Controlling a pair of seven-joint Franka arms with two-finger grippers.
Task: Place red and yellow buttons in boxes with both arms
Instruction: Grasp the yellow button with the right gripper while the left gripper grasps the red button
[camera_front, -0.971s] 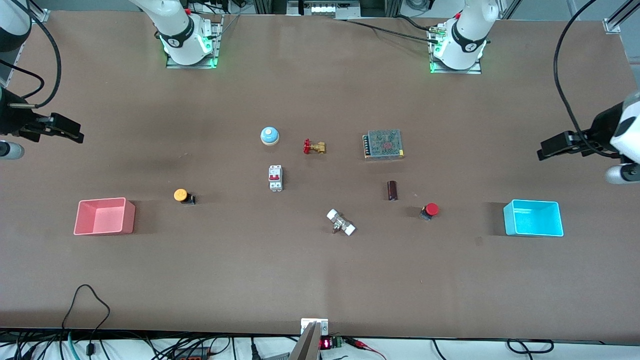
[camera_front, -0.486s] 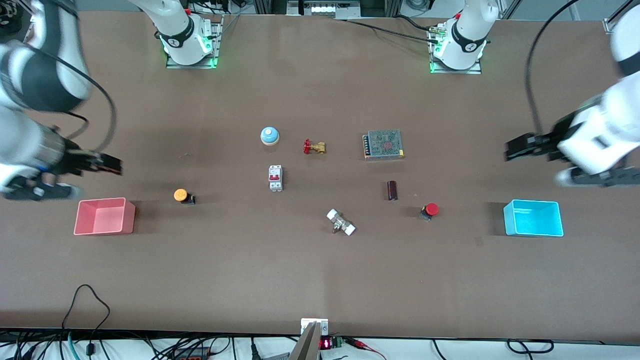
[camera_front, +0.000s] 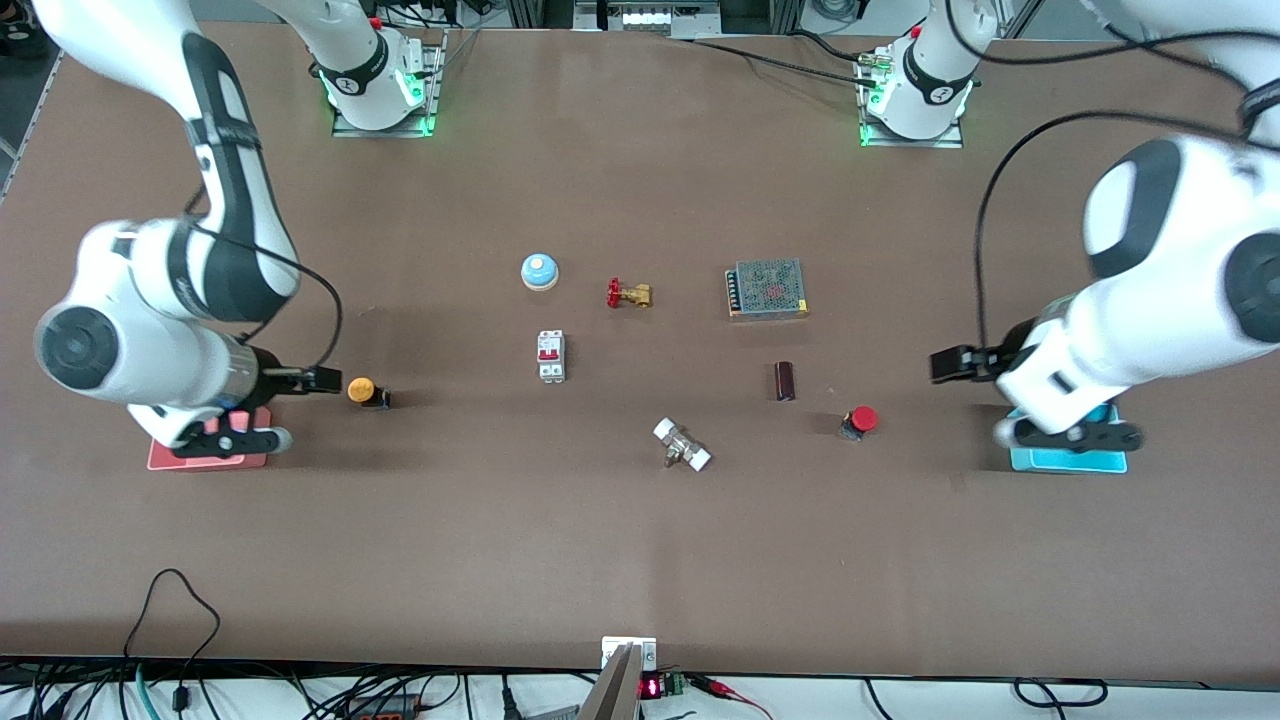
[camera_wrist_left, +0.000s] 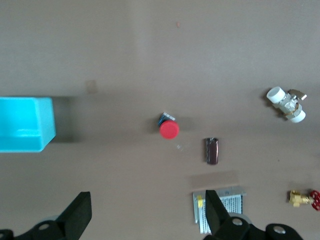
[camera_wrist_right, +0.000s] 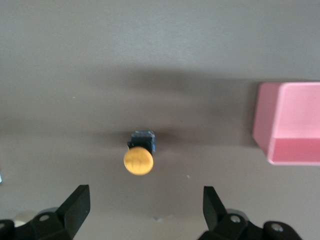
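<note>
Right wrist view: slightly blurred orange-yellow button (camera_wrist_right: 138, 161).

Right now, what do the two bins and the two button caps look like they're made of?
Pink-red bin and cyan bin: likely molded plastic, judging by uniform colour, thin walls and a soft sheen. Yellow button and red button: smooth, evenly coloured caps, probably plastic, on dull black bodies; the body material cannot be told.

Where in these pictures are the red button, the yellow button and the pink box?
red button (camera_front: 864, 418), front view, on its round red cap.
yellow button (camera_wrist_right: 138, 161), right wrist view, on its round yellow cap.
pink box (camera_wrist_right: 292, 150), right wrist view, on its inner wall.
</note>
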